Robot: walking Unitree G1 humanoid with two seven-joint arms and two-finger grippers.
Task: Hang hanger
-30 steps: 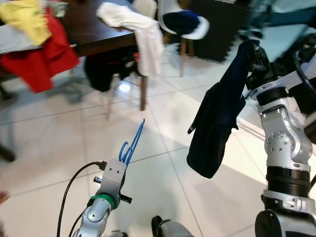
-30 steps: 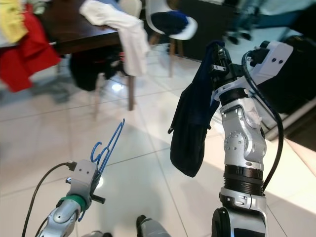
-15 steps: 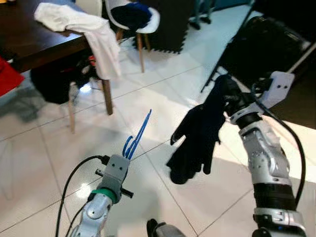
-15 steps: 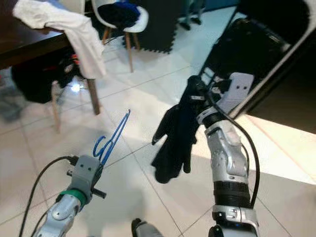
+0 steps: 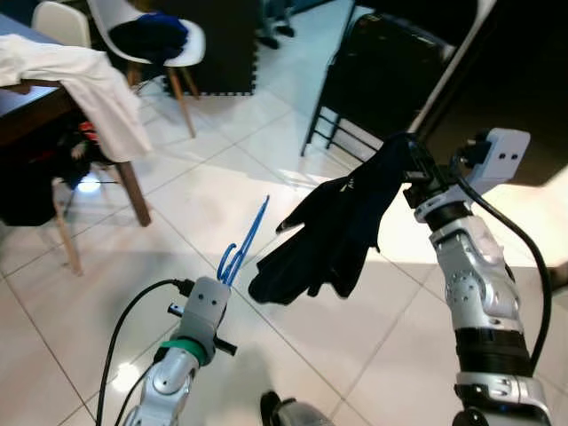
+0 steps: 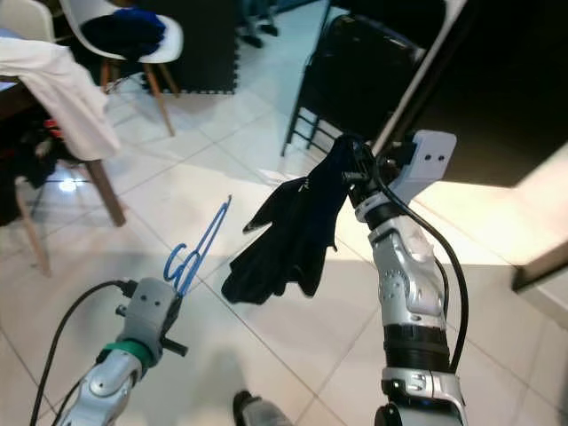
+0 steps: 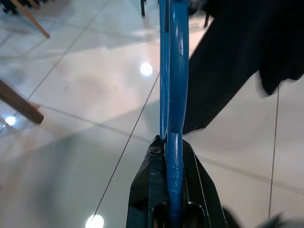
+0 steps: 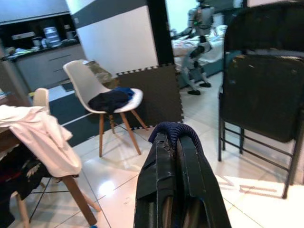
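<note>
A blue plastic hanger (image 5: 244, 244) is being carried low in front of the robot, rising from the left gripper (image 5: 220, 282) and leaning up and away over the pale tiled floor (image 5: 204, 200). In the left wrist view the two black fingers (image 7: 152, 190) are pressing together on the hanger's blue bar, pinching it edge-on so it cannot twist.

Just beside the hanger, on its right and higher, a dark navy garment (image 5: 333, 235) is drooping from the right gripper (image 5: 410, 169), its loose ends hanging close to the hanger's tip; whether they are touching cannot be told. The right gripper is clamping a rolled edge of the cloth between its closed fingers (image 8: 164, 175), likely by the collar so the rest falls free for threading onto the hanger.

Beyond the garment, a black folding chair (image 5: 377, 75) is standing against a dark area. Well left of the hanger, a white garment (image 5: 84, 80) is draping over the corner of a dark wooden table (image 5: 35, 102), and farther back a white chair (image 5: 146, 35) is holding a dark blue bundle (image 5: 151, 31).

No rail or hook is in sight, so the hanging step appears not yet begun.
</note>
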